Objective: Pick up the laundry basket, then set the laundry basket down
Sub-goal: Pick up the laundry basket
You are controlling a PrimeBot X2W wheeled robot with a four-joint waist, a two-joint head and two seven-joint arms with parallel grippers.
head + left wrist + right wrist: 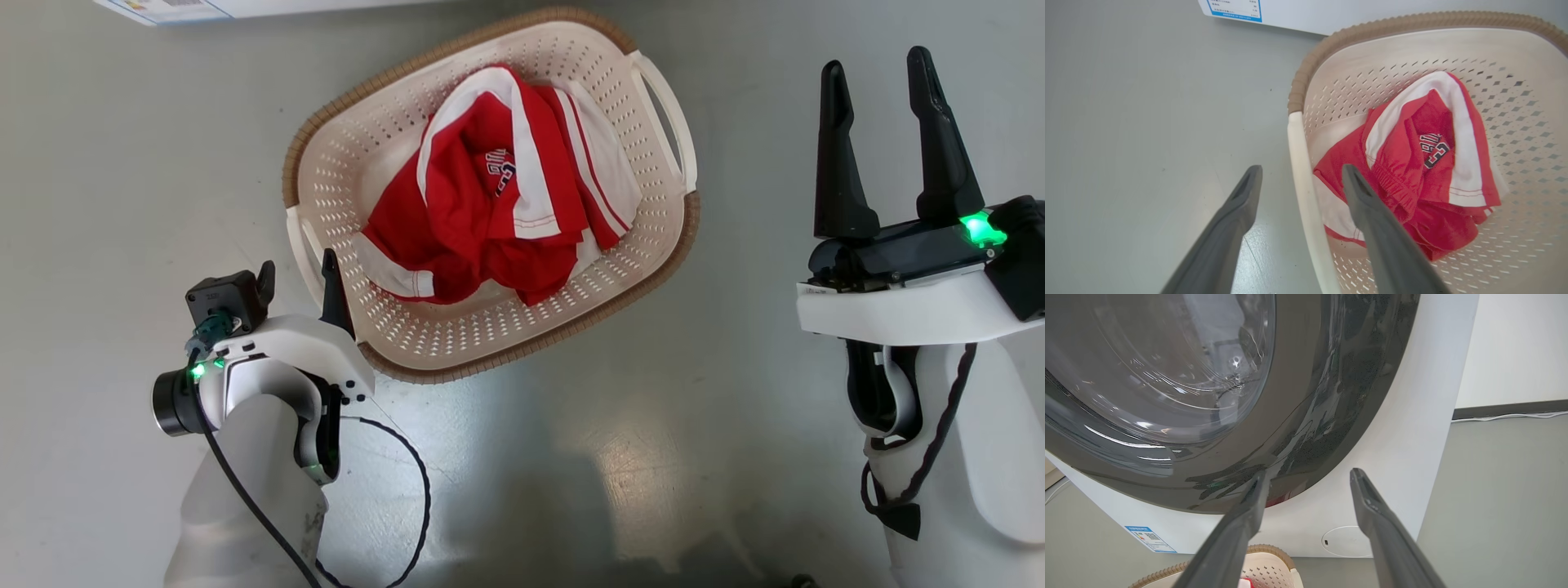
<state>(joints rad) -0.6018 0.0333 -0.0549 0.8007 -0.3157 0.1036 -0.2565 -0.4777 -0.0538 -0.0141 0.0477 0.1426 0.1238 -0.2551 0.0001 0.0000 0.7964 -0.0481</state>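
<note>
Found the laundry basket (pixel 367 163) on the floor (pixel 122 204), red and white cloth (pixel 490 220) inside, washing machine (pixel 1392 437) just behind the basket. Saw the left gripper (pixel 298 273) spread wide, one finger inside the basket and one outside, astride its near handle (pixel 1300 171), not yet clenched. Saw the right gripper (pixel 875 65) spread and empty, well apart from the basket. Judged the step as reaching for the pick-up; next called for clenching on that handle, perhaps taking the far handle (pixel 665 114) too, then lifting level.

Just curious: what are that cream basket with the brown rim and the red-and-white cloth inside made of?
The cream-white perforated laundry basket looks like smooth moulded plastic, with evenly punched holes. Its brown woven-look rim is probably plastic too. The crumpled red-and-white garment is soft fabric with stitched hems.
</note>
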